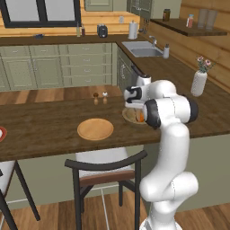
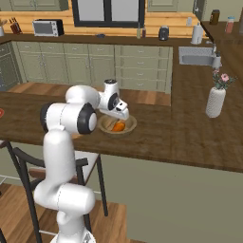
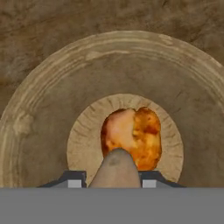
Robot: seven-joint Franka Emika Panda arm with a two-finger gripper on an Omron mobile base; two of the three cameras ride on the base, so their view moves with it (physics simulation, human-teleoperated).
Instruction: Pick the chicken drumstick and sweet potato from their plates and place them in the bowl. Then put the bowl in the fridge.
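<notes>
Now the gripper (image 3: 113, 183) pinches the dull brown-tan sweet potato (image 3: 114, 168) over the deep wooden bowl (image 3: 39, 144), where the glossy orange drumstick (image 3: 138, 133) lies; release should be low and centred.

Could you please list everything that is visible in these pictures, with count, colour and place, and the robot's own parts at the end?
bowl: one, tan-brown wood, on the dark counter under the gripper.
chicken drumstick: one, glossy orange-brown, lying in the bowl's bottom.
sweet potato: one, dull tan, held between the fingers above the bowl.
wooden plate: one, light tan, bare, on the counter left of the bowl.
red-rimmed plate: one, at the left edge of the left base view.
shakers: two, small, behind the wooden plate.
vase: one, white, with flowers, on the counter's right.
sink: one, grey, far counter.
chairs: two, dark frames, before the counter.
gripper: one, white, shut on the sweet potato.
</notes>
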